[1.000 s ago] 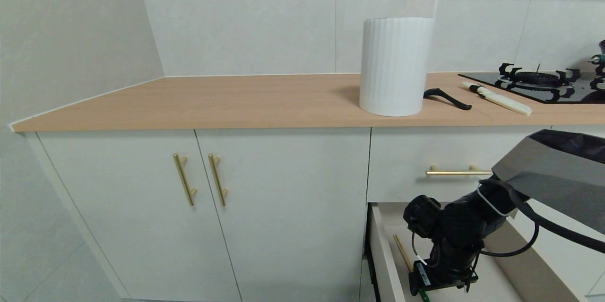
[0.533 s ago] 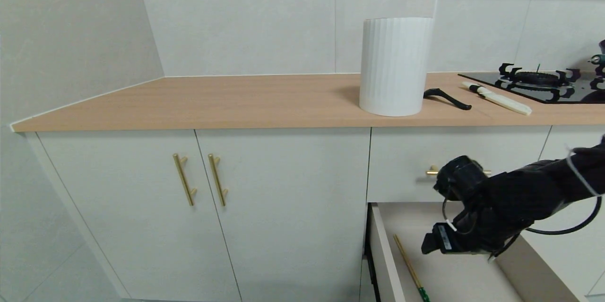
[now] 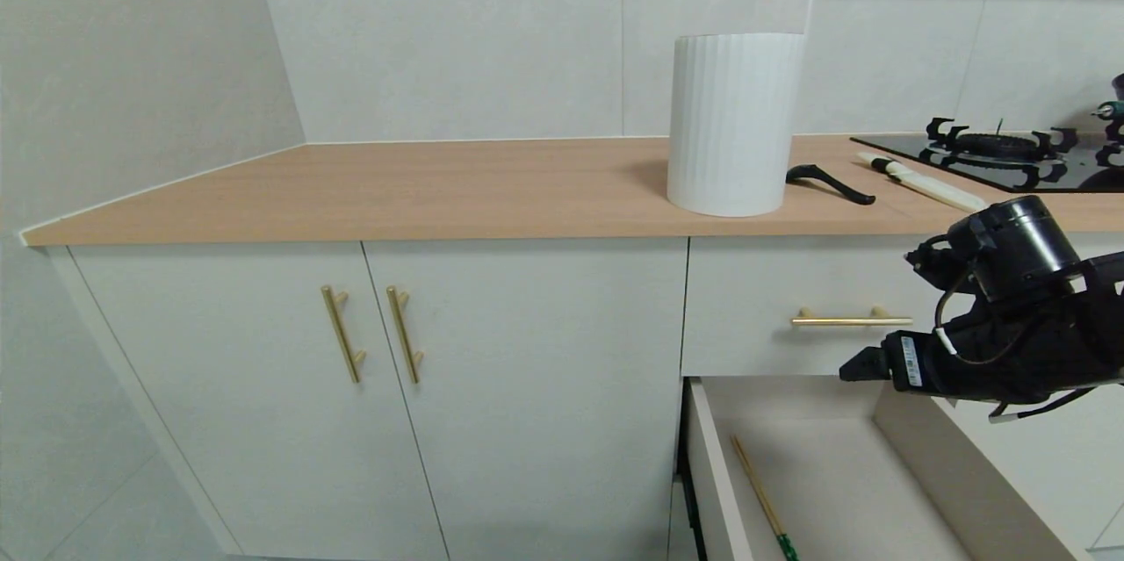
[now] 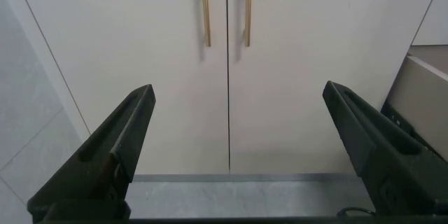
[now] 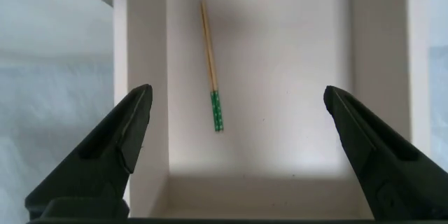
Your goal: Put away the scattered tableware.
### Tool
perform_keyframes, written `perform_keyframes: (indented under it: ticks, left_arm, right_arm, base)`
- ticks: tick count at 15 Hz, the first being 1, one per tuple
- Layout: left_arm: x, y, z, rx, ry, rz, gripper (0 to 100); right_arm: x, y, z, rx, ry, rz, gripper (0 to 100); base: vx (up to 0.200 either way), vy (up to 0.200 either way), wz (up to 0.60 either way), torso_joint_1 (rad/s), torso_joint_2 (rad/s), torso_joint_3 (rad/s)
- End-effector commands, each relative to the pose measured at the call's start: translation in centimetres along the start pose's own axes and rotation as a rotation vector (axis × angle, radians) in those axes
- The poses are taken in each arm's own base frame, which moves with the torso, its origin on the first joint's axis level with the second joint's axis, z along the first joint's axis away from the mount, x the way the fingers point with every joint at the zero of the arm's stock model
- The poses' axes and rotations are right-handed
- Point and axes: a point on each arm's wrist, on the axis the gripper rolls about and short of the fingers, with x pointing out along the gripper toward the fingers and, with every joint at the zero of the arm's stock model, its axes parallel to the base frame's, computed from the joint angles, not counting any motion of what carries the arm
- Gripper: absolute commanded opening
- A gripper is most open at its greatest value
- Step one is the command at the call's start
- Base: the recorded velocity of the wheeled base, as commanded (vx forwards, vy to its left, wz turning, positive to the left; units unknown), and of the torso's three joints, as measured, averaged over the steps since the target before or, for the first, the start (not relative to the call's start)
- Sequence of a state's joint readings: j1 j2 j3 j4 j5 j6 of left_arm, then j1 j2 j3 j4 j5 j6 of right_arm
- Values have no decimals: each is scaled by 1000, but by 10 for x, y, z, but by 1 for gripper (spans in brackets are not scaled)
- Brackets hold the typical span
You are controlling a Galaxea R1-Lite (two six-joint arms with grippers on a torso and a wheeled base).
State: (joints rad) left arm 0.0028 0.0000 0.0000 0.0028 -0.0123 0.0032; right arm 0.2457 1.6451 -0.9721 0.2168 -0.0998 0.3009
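Above the open drawer (image 3: 708, 456), right gripper (image 3: 865, 365) spread wide, nothing held. On the drawer floor near the left wall, chopsticks (image 3: 762, 498) lying loose, the green-tipped end cut off at the head view's lower edge. Left gripper (image 4: 238, 92) also released, facing the cupboard doors (image 4: 294, 56). On the counter (image 3: 439, 188), black utensil (image 3: 832, 183) partly hidden behind a white ribbed canister (image 3: 733, 122); kind of utensil hard to tell.

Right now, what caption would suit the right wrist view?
Open right gripper above the pulled-out white drawer, green-ended chopsticks lying on its floor near one side wall.
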Motion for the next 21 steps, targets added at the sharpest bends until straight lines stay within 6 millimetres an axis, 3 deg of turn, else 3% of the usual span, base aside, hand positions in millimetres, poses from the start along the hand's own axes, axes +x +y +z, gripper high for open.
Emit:
perform_keyframes:
  ticks: [1, 16, 20, 21]
  left_arm:
    - [0, 0, 0, 0, 0, 0, 100]
    - [0, 0, 0, 0, 0, 0, 100]
    - [0, 0, 0, 0, 0, 0, 100]
    - [0, 0, 0, 0, 0, 0, 100]
  right_arm:
    - [-9, -1, 2, 6, -31, 7, 100]
    - [-6, -1, 2, 6, -33, 5, 100]
    - [-5, -6, 12, 19, -102, 8, 100]
    - [7, -16, 24, -17, -150, -17, 100]
  base:
    - [0, 0, 0, 41, -188, -134]
    - [0, 0, 0, 156, -427, -273]
    - [0, 0, 0, 24, -62, -38]
    - [0, 0, 0, 0, 0, 0]
